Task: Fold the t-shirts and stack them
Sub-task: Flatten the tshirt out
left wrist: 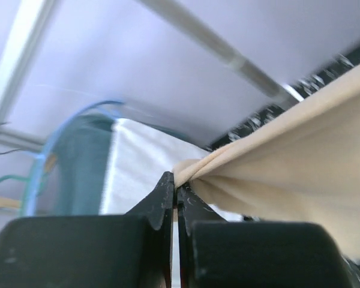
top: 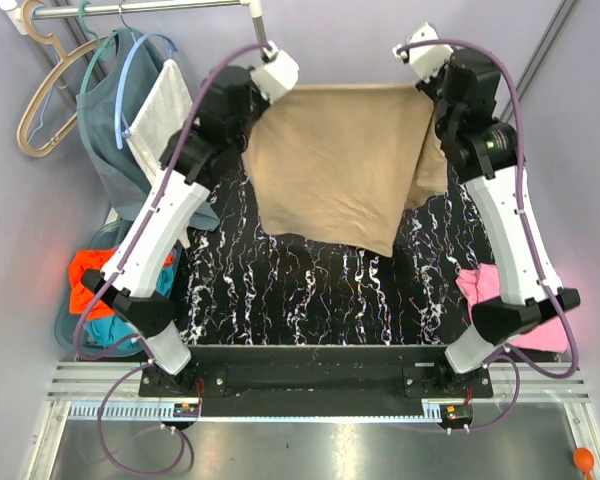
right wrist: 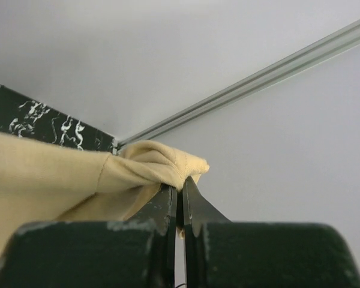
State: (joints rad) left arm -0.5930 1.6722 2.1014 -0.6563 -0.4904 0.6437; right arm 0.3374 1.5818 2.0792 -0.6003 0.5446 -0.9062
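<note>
The tan t-shirt (top: 335, 160) hangs stretched between my two grippers above the far part of the black marbled table (top: 310, 290). My left gripper (top: 263, 95) is shut on its left top corner; the left wrist view shows the cloth (left wrist: 288, 150) pinched at the tips (left wrist: 177, 185). My right gripper (top: 427, 88) is shut on the right top corner, with bunched cloth (right wrist: 150, 162) at the tips (right wrist: 181, 186). A pink t-shirt (top: 480, 290) lies at the table's right edge. Orange (top: 85, 275) and teal (top: 105, 330) shirts lie in a basket at the left.
A clothes rail (top: 140, 10) at the back left holds hangers (top: 50, 90), a grey-blue garment (top: 105, 120) and a white cloth (top: 160, 110). The white cloth (left wrist: 144, 168) also shows in the left wrist view. A small orange object (top: 585, 460) lies at the bottom right.
</note>
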